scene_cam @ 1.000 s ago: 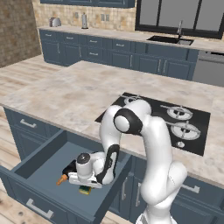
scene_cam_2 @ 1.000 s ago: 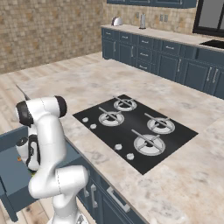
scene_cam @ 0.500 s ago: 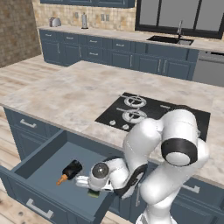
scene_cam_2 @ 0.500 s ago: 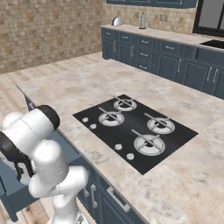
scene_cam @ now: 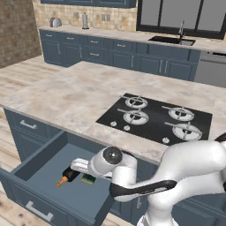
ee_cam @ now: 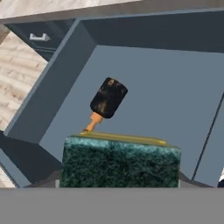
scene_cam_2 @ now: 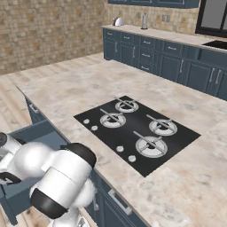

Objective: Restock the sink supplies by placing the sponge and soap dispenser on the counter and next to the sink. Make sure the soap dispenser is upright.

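Risk: sponge (ee_cam: 120,162) sits right at the hand's camera, w/ the soap dispenser (ee_cam: 106,99) lying on its side just beyond, orange pump pointing toward the sponge; a sloppy lift could knock the bottle or clip the drawer (scene_cam: 42,159) wall. Hand state: clamped on the sponge. Sponge = dark green scrub face, thin yellow edge on top, held up over the open drawer under the hob table (scene_cam: 79,95). Sink (scene_cam: 171,40) is well apart, across the room.

drawer (scene_cam: 42,174): open, blue | gas hob (scene_cam: 156,118): black, on marbled island
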Motion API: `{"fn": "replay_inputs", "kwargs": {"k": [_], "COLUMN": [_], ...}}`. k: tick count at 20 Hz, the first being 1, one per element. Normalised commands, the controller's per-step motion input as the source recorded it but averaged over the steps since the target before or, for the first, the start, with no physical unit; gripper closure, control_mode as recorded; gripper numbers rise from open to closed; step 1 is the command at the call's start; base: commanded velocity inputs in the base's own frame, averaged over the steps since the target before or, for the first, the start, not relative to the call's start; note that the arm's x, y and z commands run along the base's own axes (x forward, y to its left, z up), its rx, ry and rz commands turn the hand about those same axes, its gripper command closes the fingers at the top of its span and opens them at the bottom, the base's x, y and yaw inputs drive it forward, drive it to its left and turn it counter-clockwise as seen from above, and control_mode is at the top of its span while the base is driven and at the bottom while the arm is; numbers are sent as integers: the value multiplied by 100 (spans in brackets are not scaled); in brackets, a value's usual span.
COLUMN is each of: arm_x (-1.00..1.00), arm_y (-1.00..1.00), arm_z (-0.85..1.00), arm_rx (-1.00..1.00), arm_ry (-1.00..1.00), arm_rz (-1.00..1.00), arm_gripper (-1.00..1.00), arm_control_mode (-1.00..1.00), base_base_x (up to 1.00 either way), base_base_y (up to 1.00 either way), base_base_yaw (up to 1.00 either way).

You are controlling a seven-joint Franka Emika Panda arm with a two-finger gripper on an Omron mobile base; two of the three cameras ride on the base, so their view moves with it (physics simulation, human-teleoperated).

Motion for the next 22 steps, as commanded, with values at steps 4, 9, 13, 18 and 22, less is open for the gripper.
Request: {"fn": "replay_inputs", "kwargs": {"k": [4,9,13,18,22], "arm_x": [-34,-47,-70,-71,-64], "arm_y": [0,-3,-34,-73,-91], "arm_z": [100,100,98,79,39], "arm_rx": [5,1,0,0,0], "arm_ry": [4,8,5,3,2], "arm_rz": [-6,-7,-4,-1,0], "arm_gripper": [100,100,100,100,100], "arm_control_mode": [-100,-100,-100,-100,-100], "base_base_x": [0,0,0,0,0], "base_base_y": [0,0,0,0,0], "base_base_yaw": [0,0,0,0,0]}}
